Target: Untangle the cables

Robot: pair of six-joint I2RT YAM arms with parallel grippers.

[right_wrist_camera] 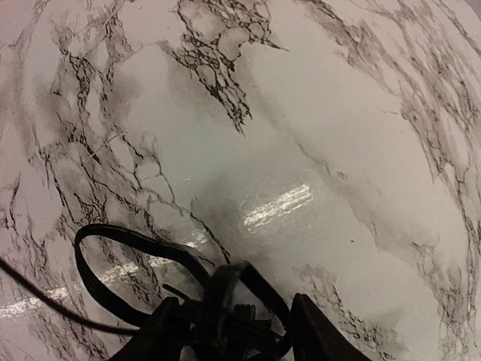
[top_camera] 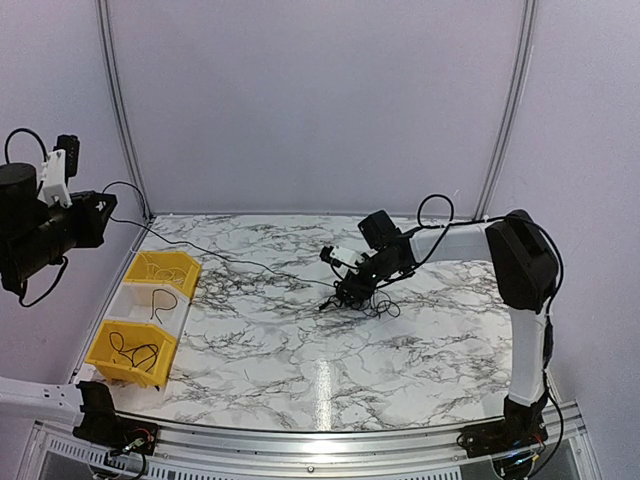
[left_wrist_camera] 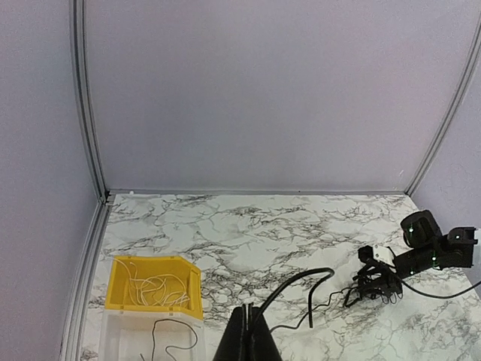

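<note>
top: high behind, downward | left wrist: raised, far | right wrist: close | shared: table (top_camera: 300,350)

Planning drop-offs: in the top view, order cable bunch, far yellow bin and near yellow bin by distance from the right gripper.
1. cable bunch, mid-table, at the right gripper.
2. far yellow bin, left edge, back.
3. near yellow bin, left edge, front.

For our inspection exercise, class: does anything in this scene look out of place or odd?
One thin black cable slants from the raised left arm's shut jaws down across the marble-patterned table to the wiry black cable bunch at the right arm's jaws, strung out rather than lying loose.
</note>
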